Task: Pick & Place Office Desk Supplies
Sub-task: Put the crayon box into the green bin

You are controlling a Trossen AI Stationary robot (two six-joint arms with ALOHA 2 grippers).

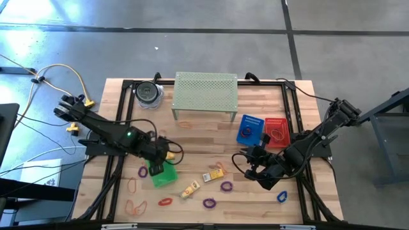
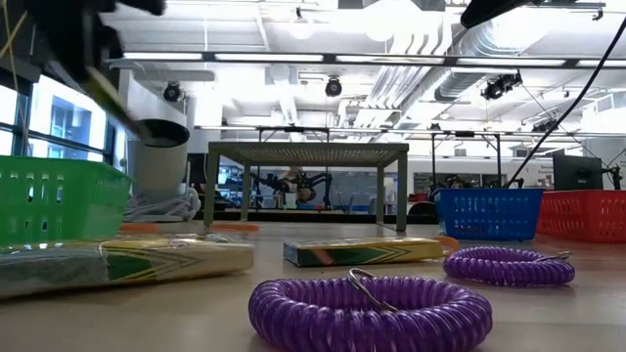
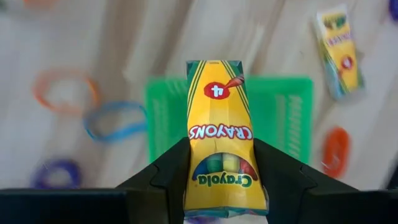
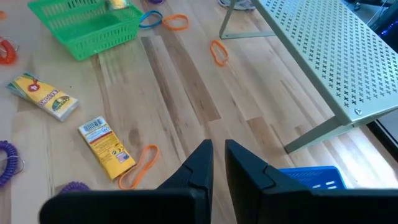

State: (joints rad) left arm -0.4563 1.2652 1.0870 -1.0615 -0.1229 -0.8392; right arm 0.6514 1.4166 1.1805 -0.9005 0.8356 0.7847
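- I've got a yellow crayon packet [image 3: 221, 134] clamped between the fingers of my left pincer [image 3: 221, 186], held right over the green basket [image 1: 162, 174] at the near left of the table [image 1: 192, 137].
- Two more crayon packets lie flat on the wood just right of that basket: one [image 1: 189, 189] near the front edge, the other [image 1: 214, 174] a little farther back.
- Loops are scattered round the front: a purple coil [image 1: 226, 186] and another purple one [image 1: 209, 203] beside the packets, a red loop [image 1: 165, 201], orange loops [image 1: 135, 206] at the left corner, a blue loop [image 1: 282, 196] at the right.
- My right pincer [image 4: 219, 155] hangs above the wood right of centre, fingers nearly together, holding nothing.
- Just behind it sit the blue basket [image 1: 250, 128] and red basket [image 1: 277, 131], side by side.
- The pale-green perforated shelf [image 1: 206, 90] stands at the back centre, an orange loop [image 1: 185, 124] lying by its front left leg.
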